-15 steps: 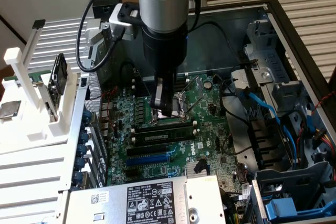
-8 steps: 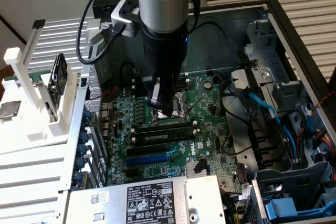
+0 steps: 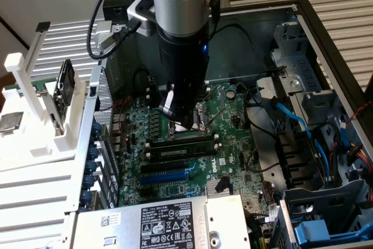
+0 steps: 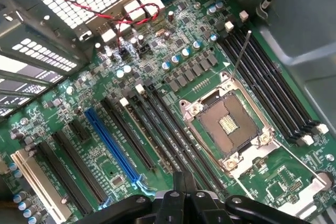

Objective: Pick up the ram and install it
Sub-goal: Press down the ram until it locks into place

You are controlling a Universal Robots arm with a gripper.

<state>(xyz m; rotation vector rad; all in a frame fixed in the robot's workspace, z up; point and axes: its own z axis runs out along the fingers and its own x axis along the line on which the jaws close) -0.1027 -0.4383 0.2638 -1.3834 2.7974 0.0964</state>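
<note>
The end effector (image 3: 182, 122) is seen lowered into an open computer case (image 3: 326, 45), just above the motherboard (image 3: 230, 138) and close to the processor socket (image 4: 228, 124). Its fingers (image 4: 181, 182) are pressed fully together, and nothing is seen gripped between them. The ram (image 3: 182, 150), a narrow green stick with black chips and a white label, is seen seated along a black memory slot just beside the fingertips, on the side toward the blue expansion slot (image 3: 172, 176). Further black memory slots (image 4: 163, 129) run directly under the closed fingers in the wrist view.
</note>
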